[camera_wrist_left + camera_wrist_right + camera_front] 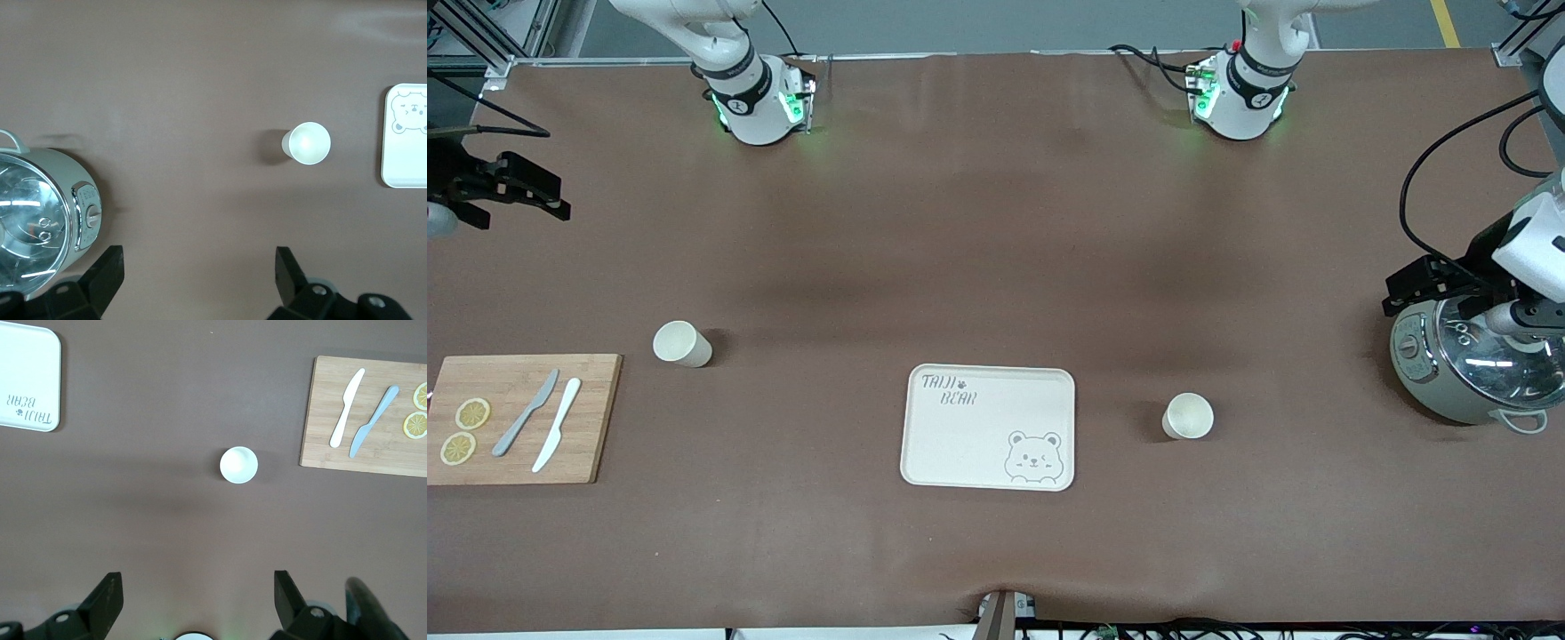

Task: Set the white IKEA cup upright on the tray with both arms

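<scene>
The cream tray (960,444) with the bear face lies flat at the table's middle and holds nothing. One white cup (682,344) stands upright toward the right arm's end. A second white cup (1188,416) stands upright beside the tray toward the left arm's end. My right gripper (525,196) is open and empty over the table at its end; its wrist view shows the first cup (239,465) and the tray's corner (27,380). My left gripper (1405,293) is open and empty beside the cooker; its wrist view shows the second cup (309,143) and the tray's edge (407,153).
A wooden cutting board (596,418) at the right arm's end carries a grey knife (525,413), a white knife (557,424) and two lemon slices (472,413). A grey-green rice cooker (1467,364) with a glass lid stands at the left arm's end.
</scene>
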Controlling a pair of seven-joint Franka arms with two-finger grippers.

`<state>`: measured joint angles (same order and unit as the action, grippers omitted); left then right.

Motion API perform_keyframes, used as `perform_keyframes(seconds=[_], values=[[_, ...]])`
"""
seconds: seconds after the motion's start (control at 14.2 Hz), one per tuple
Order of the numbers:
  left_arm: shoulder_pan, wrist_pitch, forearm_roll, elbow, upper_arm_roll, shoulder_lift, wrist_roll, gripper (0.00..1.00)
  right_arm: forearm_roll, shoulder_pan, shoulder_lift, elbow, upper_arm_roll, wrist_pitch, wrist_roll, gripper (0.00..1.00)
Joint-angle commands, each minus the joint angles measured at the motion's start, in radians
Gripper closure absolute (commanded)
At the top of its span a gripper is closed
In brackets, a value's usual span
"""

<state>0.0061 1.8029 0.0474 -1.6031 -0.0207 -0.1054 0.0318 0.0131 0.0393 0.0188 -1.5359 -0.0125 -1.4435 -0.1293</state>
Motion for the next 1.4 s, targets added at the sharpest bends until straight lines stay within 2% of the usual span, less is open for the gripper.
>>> perform_keyframes(seconds=[0.0,0.49,0.7,1.05,1.33], values=[[0.005,-0.019,0.008,0.005,-0.002,0.012,-0.01,0.0,0.011,0.014,0.01,-0.009,-0.006,-0.002,-0.012,0.0],[-0.011,-0.02,0.008,0.061,-0.005,-0.02,-0.023,0.0,0.011,0.016,0.007,-0.007,-0.006,-0.003,-0.01,0.0],[-0.058,-0.075,-0.011,0.175,-0.015,-0.126,-0.114,0.0,0.011,0.017,0.003,-0.006,-0.004,-0.003,-0.009,0.0],[-0.144,-0.047,-0.009,0.351,-0.005,-0.373,-0.236,0.0,0.011,0.016,0.0,-0.007,-0.004,-0.003,-0.006,0.0],[-0.169,0.116,-0.009,0.351,-0.008,-0.493,-0.26,0.0,0.011,0.016,-0.003,-0.007,-0.004,-0.002,-0.006,0.0]])
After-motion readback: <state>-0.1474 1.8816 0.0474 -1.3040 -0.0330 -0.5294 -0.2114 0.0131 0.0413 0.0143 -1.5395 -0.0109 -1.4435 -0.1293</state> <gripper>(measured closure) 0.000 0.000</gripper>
